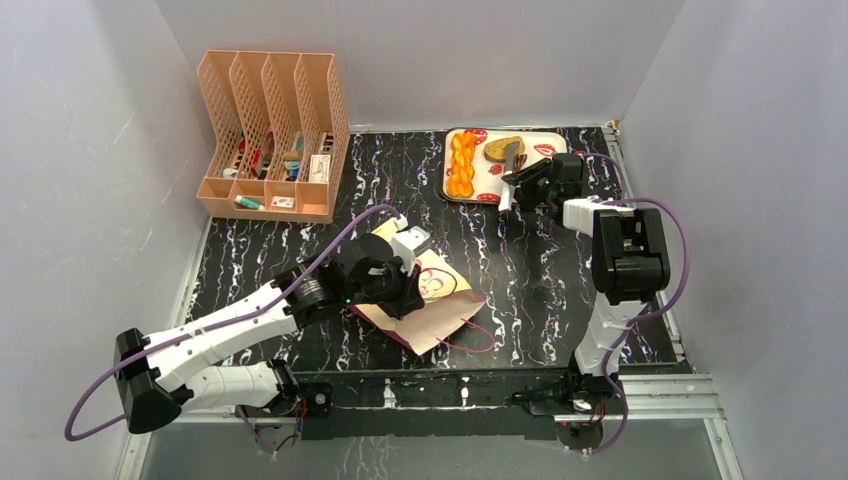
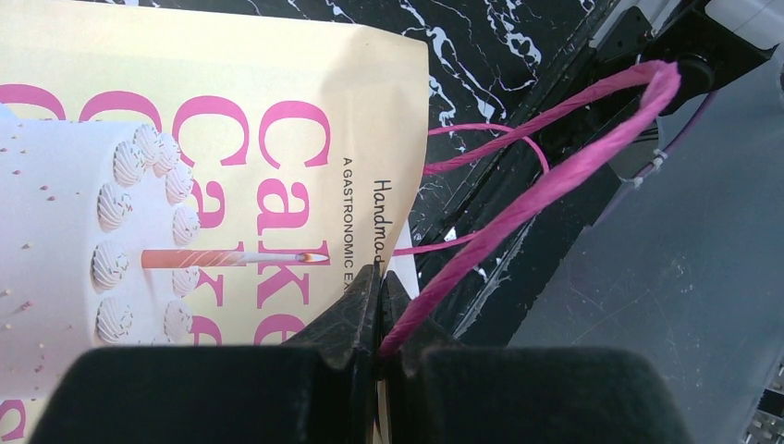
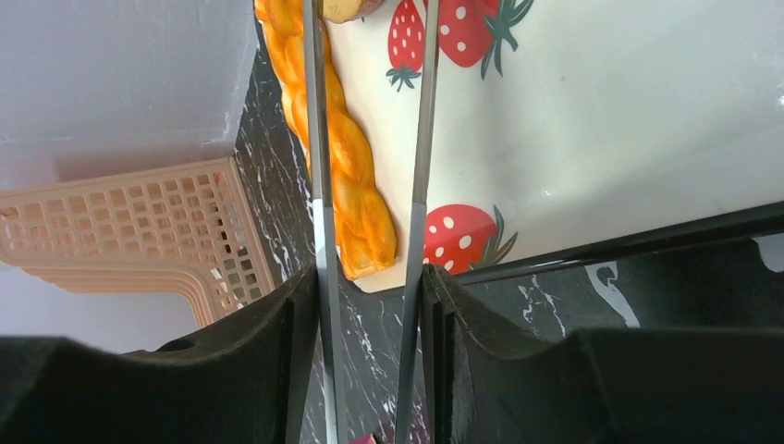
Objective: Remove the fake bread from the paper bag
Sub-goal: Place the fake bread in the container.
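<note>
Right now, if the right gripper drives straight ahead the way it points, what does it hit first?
Its tongs lead: their tips sit at the brown bread piece on the tray. The right gripper itself would probably meet the tray's near edge and the braided loaf, though height is unclear.

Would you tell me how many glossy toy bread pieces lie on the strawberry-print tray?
2: a long orange braided loaf on the left of the strawberry-print tray, and a brownish piece by the metal tongs. More may be hidden inside the cream paper bag.
</note>
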